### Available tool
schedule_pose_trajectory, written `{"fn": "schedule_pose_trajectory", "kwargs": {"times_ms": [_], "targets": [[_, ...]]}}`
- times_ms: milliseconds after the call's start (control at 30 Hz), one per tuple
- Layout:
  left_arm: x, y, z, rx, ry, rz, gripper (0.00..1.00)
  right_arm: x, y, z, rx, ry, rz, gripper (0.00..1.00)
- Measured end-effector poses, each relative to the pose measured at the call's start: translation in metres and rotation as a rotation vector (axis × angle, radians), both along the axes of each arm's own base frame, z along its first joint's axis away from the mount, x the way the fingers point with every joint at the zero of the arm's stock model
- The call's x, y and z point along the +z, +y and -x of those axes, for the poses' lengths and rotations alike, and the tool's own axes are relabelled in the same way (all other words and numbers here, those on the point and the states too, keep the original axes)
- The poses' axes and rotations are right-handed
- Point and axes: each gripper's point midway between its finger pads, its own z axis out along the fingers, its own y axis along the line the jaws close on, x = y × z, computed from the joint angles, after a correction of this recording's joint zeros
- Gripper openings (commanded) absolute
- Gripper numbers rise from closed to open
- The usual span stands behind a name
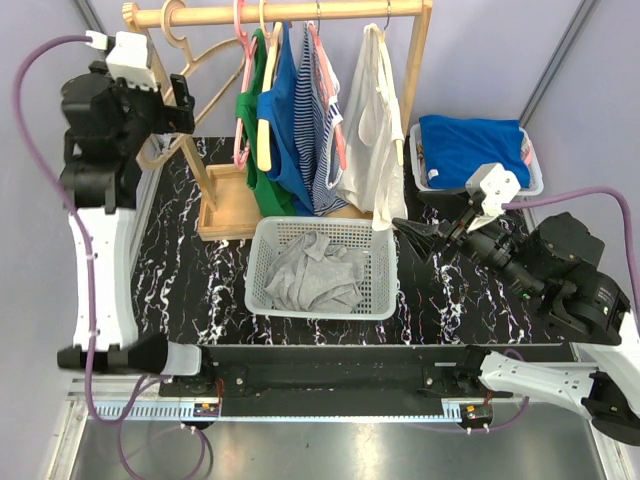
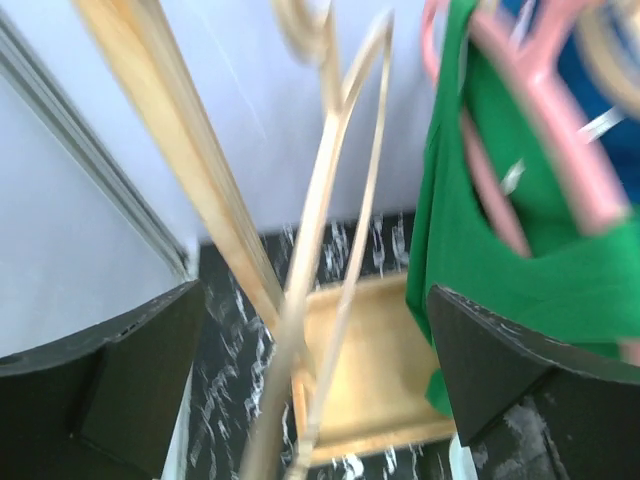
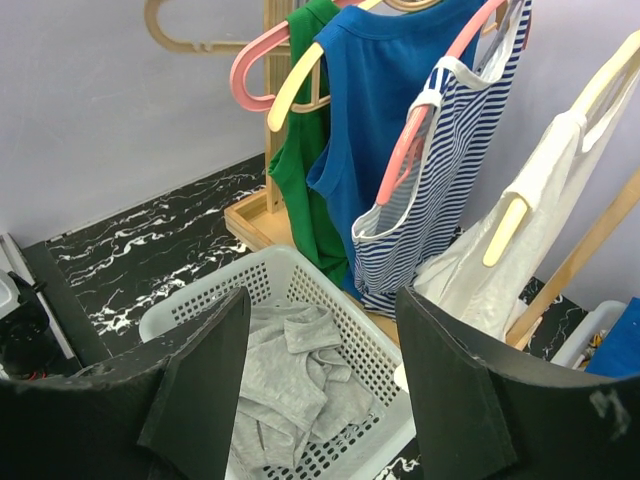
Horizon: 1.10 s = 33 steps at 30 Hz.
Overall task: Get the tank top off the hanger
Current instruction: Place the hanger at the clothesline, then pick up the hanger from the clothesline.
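left gripper [image 2: 312,290] is hovering released around a bare wooden hanger [image 2: 318,210]; right gripper [image 3: 320,295] is gaping empty near the white tank top [image 3: 555,170].

I am working in a robot lab cell.
Plain partition walls [image 1: 480,60] are enclosing my marbled table [image 1: 200,290], and purple cables [image 1: 16,105] are trailing beside it.

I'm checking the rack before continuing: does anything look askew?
Yes: the empty wooden hanger at the left end of the rail tilts steeply sideways, inside the open left end effector.
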Motion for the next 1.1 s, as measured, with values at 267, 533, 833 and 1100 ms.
{"fn": "schedule_pose_trajectory", "kwargs": {"times_ms": [267,533,833,1100], "targets": [[0.078,-0.064,0.065,-0.186,-0.273,-0.024,0.99,-0.014,0.010,-0.009,-0.013,0.027,0.025,0.68],[0.040,-0.116,0.007,-0.275,-0.192,-0.019,0.99,-0.054,0.031,-0.027,-0.043,0.105,0.053,0.67],[-0.006,-0.135,-0.076,-0.233,-0.089,0.035,0.99,-0.072,0.037,-0.030,-0.053,0.159,0.033,0.67],[0.010,-0.132,-0.080,-0.208,-0.143,0.072,0.91,-0.072,0.029,-0.025,-0.057,0.162,0.007,0.67]]}}
